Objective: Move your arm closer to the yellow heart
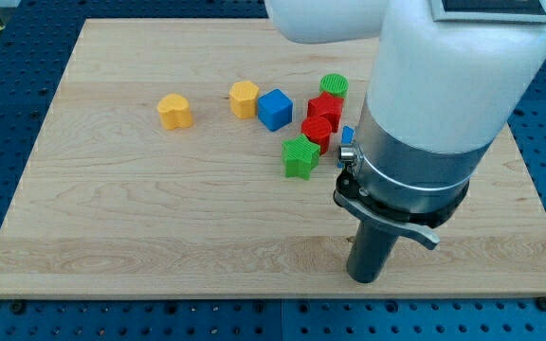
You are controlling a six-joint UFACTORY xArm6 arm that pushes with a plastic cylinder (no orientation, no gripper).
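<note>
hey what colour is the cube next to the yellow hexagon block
Blue: the blue cube, seen in the camera view.

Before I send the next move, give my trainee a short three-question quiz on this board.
1. True or false: my tip is touching the yellow heart.
2. Which block lies directly to the view's right of the yellow hexagonal block?
A. green star
B. blue cube
C. green cylinder
3. Fill in: to get closer to the yellow heart, my tip must travel toward the view's top and the view's ____.

Key
1. False: my tip stands near the board's bottom edge, apart from every block.
2. B
3. left
</note>
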